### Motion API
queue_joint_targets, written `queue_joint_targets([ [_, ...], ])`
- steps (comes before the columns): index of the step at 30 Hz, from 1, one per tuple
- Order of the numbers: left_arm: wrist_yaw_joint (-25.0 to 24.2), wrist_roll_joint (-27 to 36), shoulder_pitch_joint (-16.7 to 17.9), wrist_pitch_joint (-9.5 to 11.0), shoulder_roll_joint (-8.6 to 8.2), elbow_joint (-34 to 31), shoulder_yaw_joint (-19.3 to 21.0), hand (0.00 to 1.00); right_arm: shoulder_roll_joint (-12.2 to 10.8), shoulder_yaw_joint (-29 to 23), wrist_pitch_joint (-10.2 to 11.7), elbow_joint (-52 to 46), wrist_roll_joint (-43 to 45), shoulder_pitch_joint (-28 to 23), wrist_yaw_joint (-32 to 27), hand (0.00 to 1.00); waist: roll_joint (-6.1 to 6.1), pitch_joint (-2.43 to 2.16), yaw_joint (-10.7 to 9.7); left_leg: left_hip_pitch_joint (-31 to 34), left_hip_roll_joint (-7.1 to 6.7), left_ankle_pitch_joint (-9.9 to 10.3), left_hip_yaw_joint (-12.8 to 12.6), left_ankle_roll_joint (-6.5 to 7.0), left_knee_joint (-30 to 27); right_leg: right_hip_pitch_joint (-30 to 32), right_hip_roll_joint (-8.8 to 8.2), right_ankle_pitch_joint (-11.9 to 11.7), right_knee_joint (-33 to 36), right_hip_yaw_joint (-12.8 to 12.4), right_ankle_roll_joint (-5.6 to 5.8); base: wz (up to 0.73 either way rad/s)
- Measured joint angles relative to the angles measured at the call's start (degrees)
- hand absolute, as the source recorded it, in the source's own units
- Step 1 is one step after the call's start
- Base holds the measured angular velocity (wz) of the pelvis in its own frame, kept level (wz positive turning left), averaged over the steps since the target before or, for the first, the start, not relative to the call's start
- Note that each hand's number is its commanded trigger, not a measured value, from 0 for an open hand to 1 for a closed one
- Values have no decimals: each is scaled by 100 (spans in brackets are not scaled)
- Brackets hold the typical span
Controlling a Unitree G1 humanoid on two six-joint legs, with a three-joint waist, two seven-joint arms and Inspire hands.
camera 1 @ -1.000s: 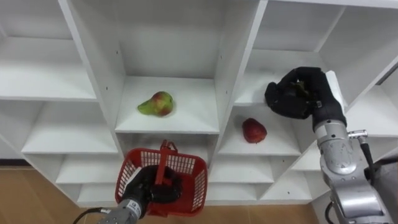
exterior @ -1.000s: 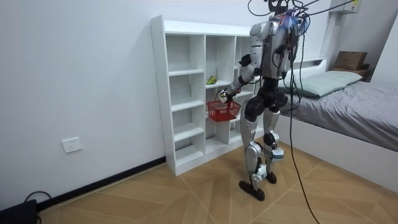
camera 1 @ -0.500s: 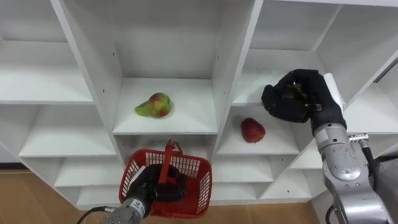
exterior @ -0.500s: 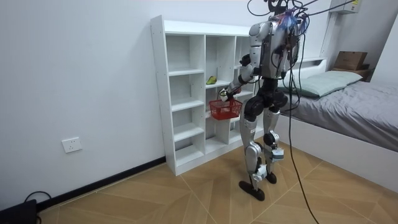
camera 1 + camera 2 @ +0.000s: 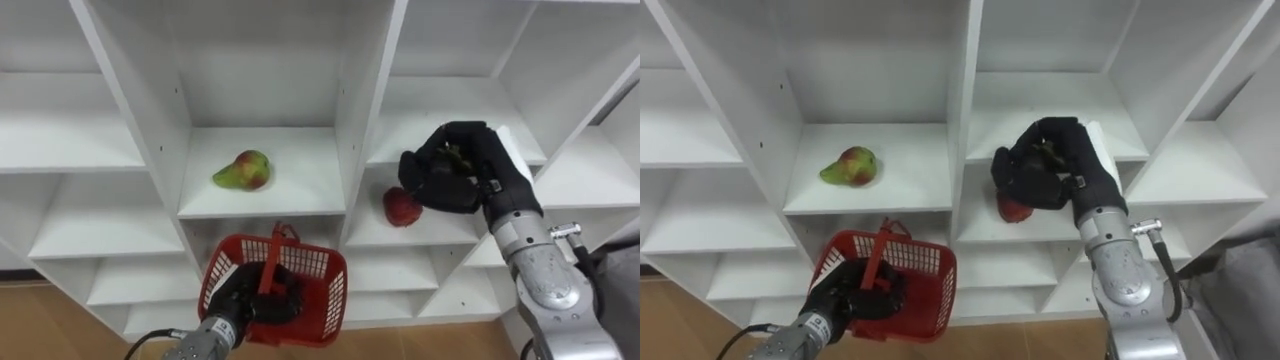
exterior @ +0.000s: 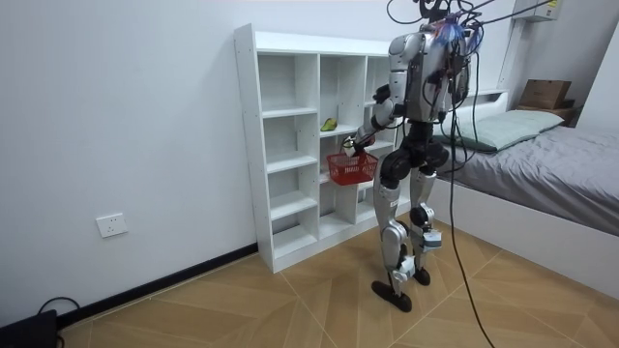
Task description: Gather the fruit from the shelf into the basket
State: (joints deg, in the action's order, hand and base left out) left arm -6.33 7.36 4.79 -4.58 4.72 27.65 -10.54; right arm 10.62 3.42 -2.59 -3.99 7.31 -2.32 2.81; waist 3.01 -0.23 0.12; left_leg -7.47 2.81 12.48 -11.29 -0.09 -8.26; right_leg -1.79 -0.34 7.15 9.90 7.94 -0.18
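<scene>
A green-red pear (image 5: 243,170) lies on the middle shelf of the white closet (image 5: 358,110). One compartment to the right, a red apple (image 5: 399,207) sits on a lower shelf. My right hand (image 5: 462,170) hovers just in front of the apple and partly covers it. Its fingers are curled round a small greenish fruit that is mostly hidden. Below the pear's shelf hangs a red wire basket (image 5: 322,292), and my left hand (image 5: 245,300) is shut on its upright handle. In the room view I stand facing the closet with the basket (image 6: 350,169) held up.
White dividers (image 5: 120,110) split the closet into open compartments, most of them bare. In the room view a bed (image 6: 551,164) stands behind me at the right, and wooden floor (image 6: 290,300) stretches to the left.
My right hand has moved to the left with its fruit and now overlaps the apple. The basket has risen slightly and shifted right.
</scene>
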Motion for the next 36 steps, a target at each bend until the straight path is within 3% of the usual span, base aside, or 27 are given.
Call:
queue_joint_targets([
  [8, -8, 210, 0, 0, 1, 4, -23, 100, -216, 60, 0, -216, 56, -58, 292, 100, 8, 5, -2, -5, -4, 0, -29, -1, -3, 4, -5, 0, -3, -17, 0, -1],
  [16, -2, 210, 0, 0, -4, 6, -31, 100, -218, 240, -9, -268, 311, -103, 743, 100, 16, 11, 1, 44, -4, -1, -37, 0, -7, 63, -9, 0, 16, -20, 0, 0],
  [36, 59, 209, 14, -33, -5, 7, -110, 100, -248, 424, -368, -351, 428, -231, 1075, 100, 20, 18, 3, 88, -2, -1, -52, 0, -18, 99, -11, 0, -7, -16, 0, 0],
])
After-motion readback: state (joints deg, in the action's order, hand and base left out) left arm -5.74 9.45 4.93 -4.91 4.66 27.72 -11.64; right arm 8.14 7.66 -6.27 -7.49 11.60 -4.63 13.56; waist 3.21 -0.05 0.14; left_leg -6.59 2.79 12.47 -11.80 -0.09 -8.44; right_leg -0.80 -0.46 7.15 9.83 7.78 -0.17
